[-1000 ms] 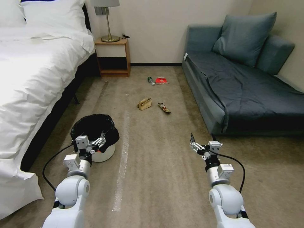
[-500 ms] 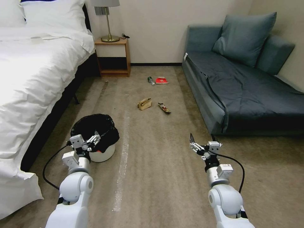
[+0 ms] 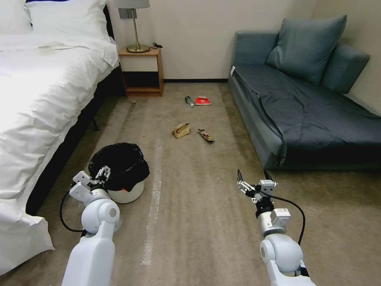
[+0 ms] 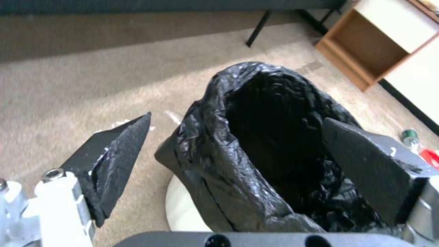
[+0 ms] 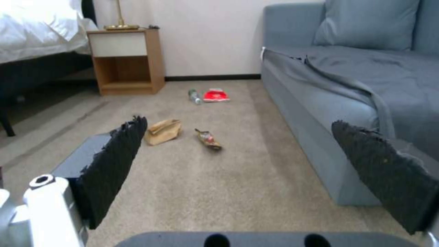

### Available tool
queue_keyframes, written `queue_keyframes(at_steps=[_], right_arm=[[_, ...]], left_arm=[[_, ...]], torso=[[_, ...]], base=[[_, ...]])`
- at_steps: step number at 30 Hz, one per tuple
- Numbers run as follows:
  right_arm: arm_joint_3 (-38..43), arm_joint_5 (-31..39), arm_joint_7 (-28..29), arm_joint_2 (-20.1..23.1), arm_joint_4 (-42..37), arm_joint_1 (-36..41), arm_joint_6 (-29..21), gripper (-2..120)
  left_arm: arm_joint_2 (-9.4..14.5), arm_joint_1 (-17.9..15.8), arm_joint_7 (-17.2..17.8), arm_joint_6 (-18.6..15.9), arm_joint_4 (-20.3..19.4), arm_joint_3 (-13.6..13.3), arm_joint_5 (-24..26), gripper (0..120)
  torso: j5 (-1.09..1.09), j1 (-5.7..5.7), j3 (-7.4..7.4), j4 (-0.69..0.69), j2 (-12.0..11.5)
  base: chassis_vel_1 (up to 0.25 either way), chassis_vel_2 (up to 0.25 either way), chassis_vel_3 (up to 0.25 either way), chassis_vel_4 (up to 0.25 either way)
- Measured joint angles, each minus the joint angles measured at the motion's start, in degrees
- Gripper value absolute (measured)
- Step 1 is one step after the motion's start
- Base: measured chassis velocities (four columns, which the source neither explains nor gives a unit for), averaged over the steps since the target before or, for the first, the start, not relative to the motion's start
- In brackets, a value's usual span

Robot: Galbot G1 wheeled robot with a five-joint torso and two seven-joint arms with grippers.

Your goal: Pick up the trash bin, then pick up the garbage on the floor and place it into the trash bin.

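Here the bed (image 3: 39,99) fills the far left of the head view, nightstand (image 3: 141,71) beyond it against the wall.

Left gripper (image 3: 104,173): at the near-left side of the trash bin (image 3: 126,191), which stands upright on the carpet (image 3: 190,222) just off the bed's edge. Fingers spread. Left wrist view: one finger (image 4: 120,151) sits outside the liner bag (image 4: 219,144), the other (image 4: 366,161) lies over the dark mouth of the bin, so the near rim runs between them. No contact visible; bin not yet gripped. Judgement: the grasp turns on that straddle — the rim wall lies straight ahead of the open jaws, one pad inside, one outside, and closing across it should catch liner and rim together. Risk: a pinch on loose black plastic alone.

Centre, well beyond the bin: tan paper bag (image 3: 181,130) and flat snack wrapper (image 3: 206,135) near each other; farther on, close to the wall, small bottle (image 3: 189,101) touching or just beside the red packet (image 3: 202,101). All on the floor, untouched.

Right gripper (image 3: 254,181): held above bare carpet near the sofa (image 3: 301,115), fingers (image 5: 116,161) spread wide, nothing between them. Right wrist view has the litter ahead between the pads. Judged nearer to the garbage than the left arm.
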State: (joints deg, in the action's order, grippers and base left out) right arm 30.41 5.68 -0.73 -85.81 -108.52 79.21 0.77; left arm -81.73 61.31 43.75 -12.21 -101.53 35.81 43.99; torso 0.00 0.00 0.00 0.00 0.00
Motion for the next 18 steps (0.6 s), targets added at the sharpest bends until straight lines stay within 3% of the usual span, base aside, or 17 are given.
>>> queue_keyframes(at_steps=[7,13,18], right_arm=[[0.0,-0.2,-0.1,0.0,0.0,0.4,0.5,100],[0.1,-0.6,-1.2,-0.3,0.3,0.9,1.5,100],[0.0,-1.2,-2.0,-0.8,0.6,1.0,2.0,100]], left_arm=[[0.2,-3.2,1.2,-0.1,3.7,1.8,2.8,100],[0.5,-7.3,0.7,-0.8,11.3,3.6,5.9,100],[0.2,-9.2,-0.7,-0.7,14.8,3.6,7.2,100]], torso=[[0.00,0.00,0.00,0.00,0.0],[0.00,0.00,0.00,0.00,0.0],[0.00,0.00,0.00,0.00,0.0]], base=[[0.000,0.000,0.000,0.000],[0.000,0.000,0.000,0.000],[0.000,0.000,0.000,0.000]])
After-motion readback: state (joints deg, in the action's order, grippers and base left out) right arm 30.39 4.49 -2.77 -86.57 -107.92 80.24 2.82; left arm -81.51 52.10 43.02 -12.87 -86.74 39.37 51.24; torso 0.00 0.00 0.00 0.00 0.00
